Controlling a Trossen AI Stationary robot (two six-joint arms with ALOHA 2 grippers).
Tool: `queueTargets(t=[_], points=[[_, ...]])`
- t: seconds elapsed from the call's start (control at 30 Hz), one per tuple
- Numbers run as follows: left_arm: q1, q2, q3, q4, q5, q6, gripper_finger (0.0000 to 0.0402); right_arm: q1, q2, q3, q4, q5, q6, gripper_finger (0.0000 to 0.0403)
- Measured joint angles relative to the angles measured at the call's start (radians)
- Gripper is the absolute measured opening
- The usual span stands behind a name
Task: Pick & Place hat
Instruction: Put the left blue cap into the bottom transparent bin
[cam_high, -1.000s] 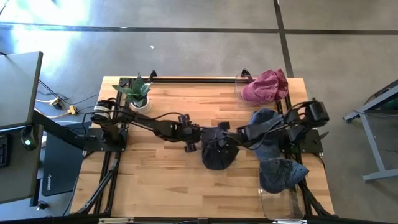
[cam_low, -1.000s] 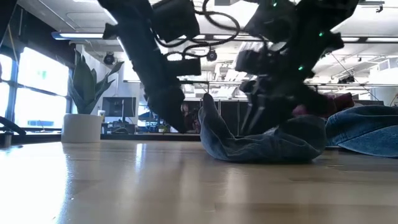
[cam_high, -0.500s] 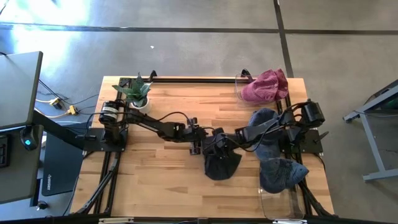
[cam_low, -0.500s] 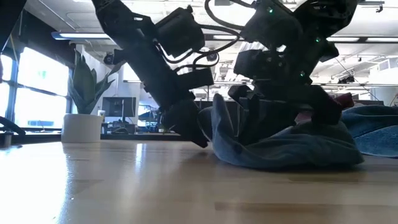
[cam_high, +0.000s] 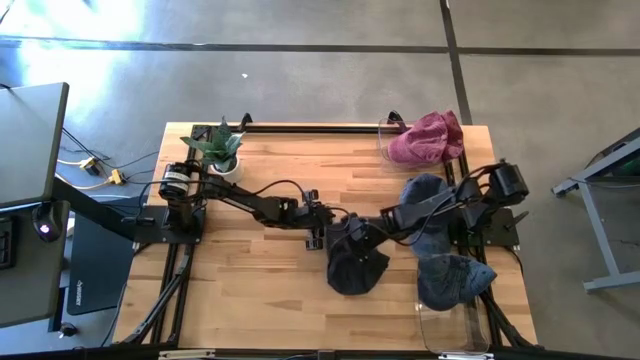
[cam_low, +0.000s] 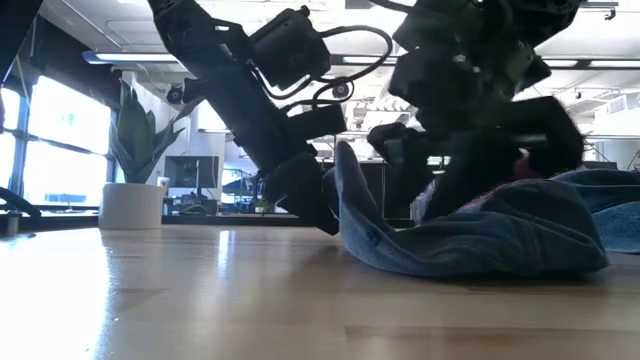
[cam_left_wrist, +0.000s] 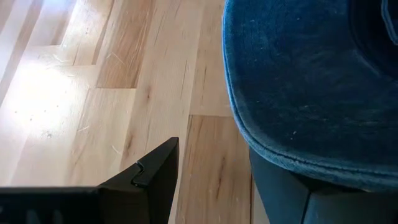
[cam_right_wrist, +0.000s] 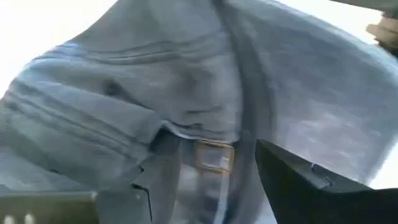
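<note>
Denim cap (cam_high: 355, 262) is sitting mid-table, a bit right of centre, and both grippers are crowding its far end; from above I read its long axis as running from there toward the near table edge, brim end by my left gripper, though I wouldn't swear to that. My left gripper (cam_high: 322, 226) comes in from the left and touches the cap's rim; in the left wrist view one finger (cam_left_wrist: 140, 186) is on bare wood (cam_left_wrist: 124, 81) and the other sits under the rim, so it's spread open straddling the edge, not pinching. My right gripper (cam_high: 372, 228) is over the back of the cap; its wrist view shows the brass strap buckle (cam_right_wrist: 213, 155) between two parted fingers, so I'd call it released. Left looks marginally nearer the rim. Low view blurs the right arm; fingertips mostly hidden by cloth.
</note>
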Motion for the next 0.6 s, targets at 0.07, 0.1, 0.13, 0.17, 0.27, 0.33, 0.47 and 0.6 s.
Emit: queueTargets(t=[0.07,0.1,0.13,0.17,0.27,0.33,0.47,0.6], points=[[0.0,0.0,0.0,0.0,0.001,0.0,0.0191,0.016,0.016,0.0,0.001,0.015,-0.021,0.0202],[0.0,0.0,0.0,0.0,0.003,0.0,0.0191,0.024,0.028,0.0,0.001,0.036,-0.036,0.02],[0.0,0.0,0.0,0.0,0.004,0.0,0.0191,0.033,0.039,0.0,0.001,0.065,-0.055,0.0199],[0.0,0.0,0.0,0.0,0.009,0.0,0.0191,0.04,0.05,0.0,0.001,0.099,-0.075,0.0197],[0.0,0.0,0.0,0.002,0.022,0.0,0.0191,0.061,0.072,0.002,0.023,0.215,-0.125,0.0185],[0.0,0.0,0.0,0.002,0.023,-0.001,0.0191,0.068,0.075,0.002,0.032,0.256,-0.127,0.0168],[0.0,0.0,0.0,0.007,0.041,-0.001,0.0191,0.069,0.069,0.0,0.046,0.293,-0.122,0.0112],[0.0,0.001,0.0,0.015,0.068,-0.001,0.0191,0.069,0.068,0.0,0.062,0.386,-0.122,0.0042]])
